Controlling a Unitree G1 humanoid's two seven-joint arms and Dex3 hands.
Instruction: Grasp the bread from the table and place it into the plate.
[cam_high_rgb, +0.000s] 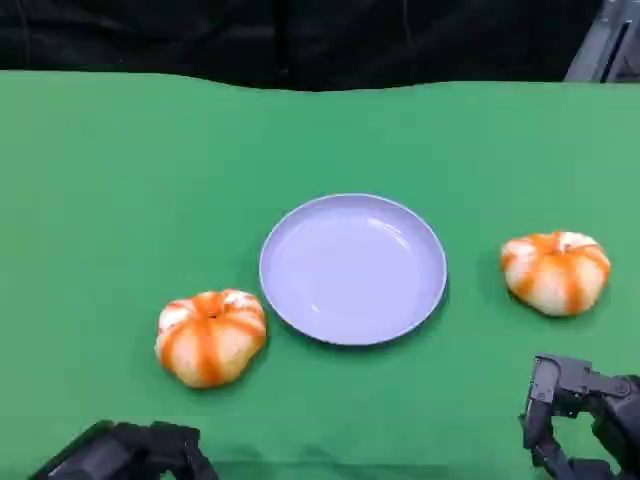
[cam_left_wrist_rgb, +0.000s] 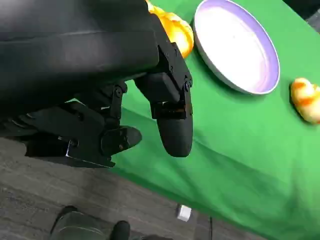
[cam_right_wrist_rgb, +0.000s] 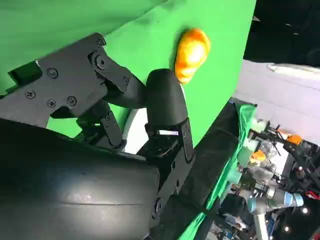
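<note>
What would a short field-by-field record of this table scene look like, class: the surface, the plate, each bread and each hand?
surface: green table cloth
plate: pale lilac plate, centre of table, nothing in it
left bread: orange-striped bread roll, on the cloth just left of the plate, apart from it
right bread: second orange-striped roll, on the cloth right of the plate, clear of it
left hand: at the near edge, holding nothing
right hand: near edge, below the right roll, fingers nearly closed, holding nothing
task status: no bread grasped yet

Green cloth-covered table; black backdrop behind; grey floor below.
</note>
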